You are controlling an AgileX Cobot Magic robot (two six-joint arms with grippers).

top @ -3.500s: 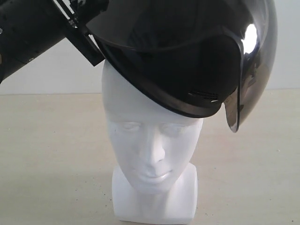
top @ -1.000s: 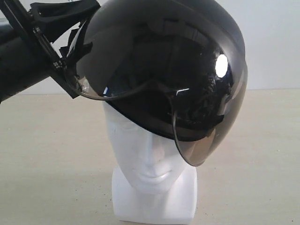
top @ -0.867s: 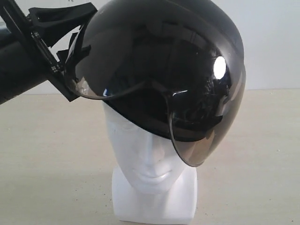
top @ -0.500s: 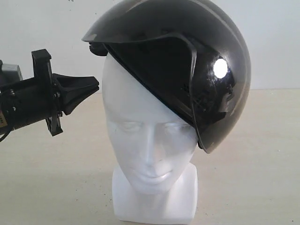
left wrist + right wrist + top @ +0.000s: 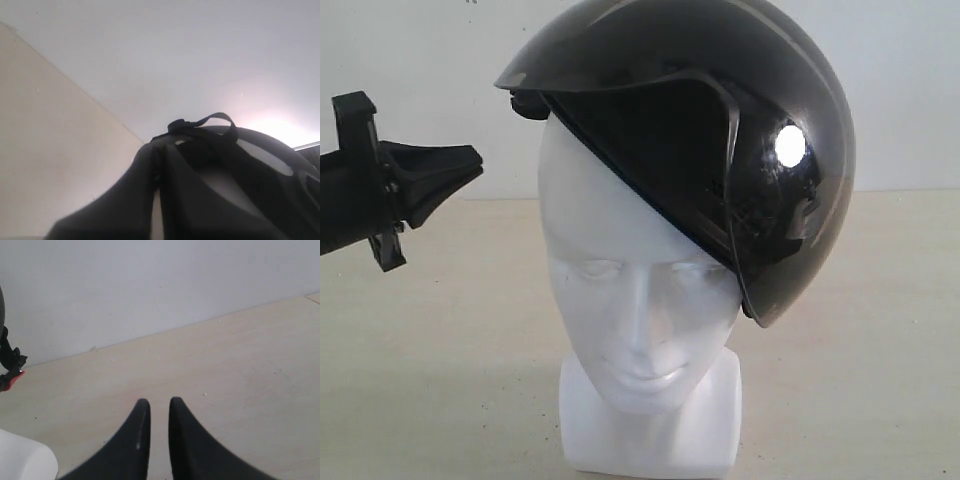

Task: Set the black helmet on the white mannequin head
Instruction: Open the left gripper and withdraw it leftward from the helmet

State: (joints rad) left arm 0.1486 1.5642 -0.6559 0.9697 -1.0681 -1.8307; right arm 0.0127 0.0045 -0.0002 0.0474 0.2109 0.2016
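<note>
The black helmet (image 5: 720, 120) is seen seated on the white mannequin head (image 5: 630, 300); the crown is covered, yet the fit is crooked; the rim is carried high over the brow on the left of the exterior view and dropped low beside the cheek on the right; the face is left bare, eyes, nose and lips all in plain sight. A bright spot of light is caught on the glossy tinted side; the head itself is stood upright on its blocky neck base on the pale counter (image 5: 860, 350).

The left gripper (image 5: 472, 165) is found off to the left of the head, at forehead height, clear of both head and helmet; its fingers (image 5: 150, 200) are pressed together, tips aimed at the head, and nothing is held between them. From the left wrist view the helmet's dark dome (image 5: 265, 145) is glimpsed past those fingers, a loop of strap (image 5: 215, 119) standing up from it.

The right gripper (image 5: 157, 402) is shown over bare counter (image 5: 240, 355); its fingers (image 5: 137, 435) are parted by a narrow gap, and nothing is gripped.
</note>
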